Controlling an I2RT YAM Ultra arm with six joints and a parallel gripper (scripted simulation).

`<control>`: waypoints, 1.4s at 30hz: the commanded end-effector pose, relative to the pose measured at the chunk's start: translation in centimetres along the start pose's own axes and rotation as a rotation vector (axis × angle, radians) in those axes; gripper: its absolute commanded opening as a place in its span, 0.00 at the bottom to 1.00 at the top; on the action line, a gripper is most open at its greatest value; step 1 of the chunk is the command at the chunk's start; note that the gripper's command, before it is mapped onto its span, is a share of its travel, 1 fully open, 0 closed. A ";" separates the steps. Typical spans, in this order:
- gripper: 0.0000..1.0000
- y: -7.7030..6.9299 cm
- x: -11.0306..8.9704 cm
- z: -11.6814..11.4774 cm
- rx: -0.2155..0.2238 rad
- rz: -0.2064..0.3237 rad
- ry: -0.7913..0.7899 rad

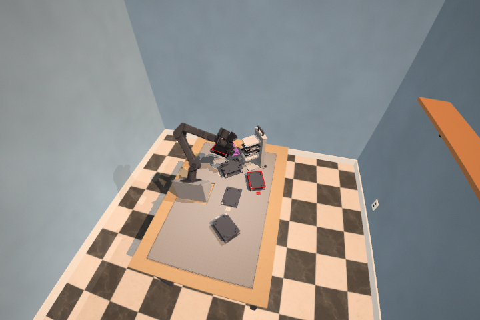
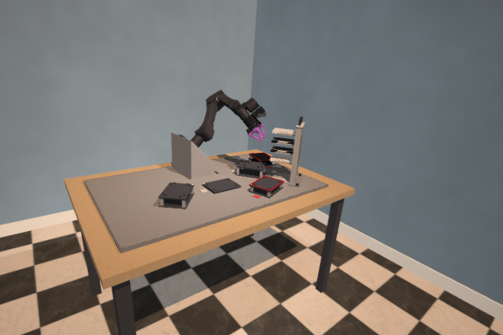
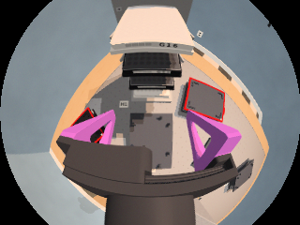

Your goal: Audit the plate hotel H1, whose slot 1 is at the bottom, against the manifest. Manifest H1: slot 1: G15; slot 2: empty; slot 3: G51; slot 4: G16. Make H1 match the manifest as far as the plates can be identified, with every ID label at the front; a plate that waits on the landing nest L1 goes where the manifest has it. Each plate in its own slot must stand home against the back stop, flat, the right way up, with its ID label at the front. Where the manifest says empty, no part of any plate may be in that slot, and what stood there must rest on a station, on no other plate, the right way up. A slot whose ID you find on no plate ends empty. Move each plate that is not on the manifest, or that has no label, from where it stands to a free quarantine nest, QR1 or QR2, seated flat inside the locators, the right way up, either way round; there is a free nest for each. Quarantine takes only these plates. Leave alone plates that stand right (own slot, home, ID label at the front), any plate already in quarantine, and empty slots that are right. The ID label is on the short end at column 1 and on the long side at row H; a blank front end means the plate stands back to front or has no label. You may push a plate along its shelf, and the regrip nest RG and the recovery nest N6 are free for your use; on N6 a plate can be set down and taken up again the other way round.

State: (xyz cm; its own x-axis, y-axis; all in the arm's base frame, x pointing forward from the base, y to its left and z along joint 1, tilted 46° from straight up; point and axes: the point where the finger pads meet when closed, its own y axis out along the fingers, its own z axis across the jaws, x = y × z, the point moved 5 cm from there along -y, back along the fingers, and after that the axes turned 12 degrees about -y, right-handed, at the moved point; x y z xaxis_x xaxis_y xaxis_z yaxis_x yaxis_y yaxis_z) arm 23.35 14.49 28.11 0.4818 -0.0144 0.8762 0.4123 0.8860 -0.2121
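Note:
The plate hotel H1 (image 2: 288,146) stands at the far right of the mat, with a grey post and a handle on top. Its top slot holds a pale plate (image 2: 282,130), which also shows in the wrist view (image 3: 150,25) with a small label on its front edge that is too small to read surely. The two slots below hold dark plates (image 2: 281,144), and the bottom slot holds a pale plate (image 2: 279,160). My gripper (image 2: 256,132) is open and empty. It hangs in the air in front of the hotel's upper slots and also shows in the wrist view (image 3: 150,119).
Two red-edged quarantine nests (image 2: 265,183) (image 2: 260,156) lie near the hotel. A dark station block (image 2: 251,167) stands below the gripper; I cannot tell if a plate lies on it. A flat dark nest (image 2: 221,184), a raised nest (image 2: 175,193) and the grey arm base (image 2: 191,158) lie further left.

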 end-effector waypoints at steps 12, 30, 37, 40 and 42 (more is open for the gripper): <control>1.00 -0.1 0.5 -0.1 -0.012 -0.014 -0.005; 1.00 -1.0 -0.9 0.0 -0.016 -0.008 0.005; 1.00 -1.8 -1.7 0.2 -0.016 -0.008 0.005; 1.00 -2.1 -2.0 0.2 -0.016 -0.008 0.005; 1.00 -2.4 -2.3 0.3 -0.016 -0.008 0.005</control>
State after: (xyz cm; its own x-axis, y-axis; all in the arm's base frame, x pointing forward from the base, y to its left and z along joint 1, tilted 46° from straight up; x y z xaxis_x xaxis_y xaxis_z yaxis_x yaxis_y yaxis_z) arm 21.87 13.21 27.23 0.4787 -0.0260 0.8776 0.4261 0.8808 -0.2063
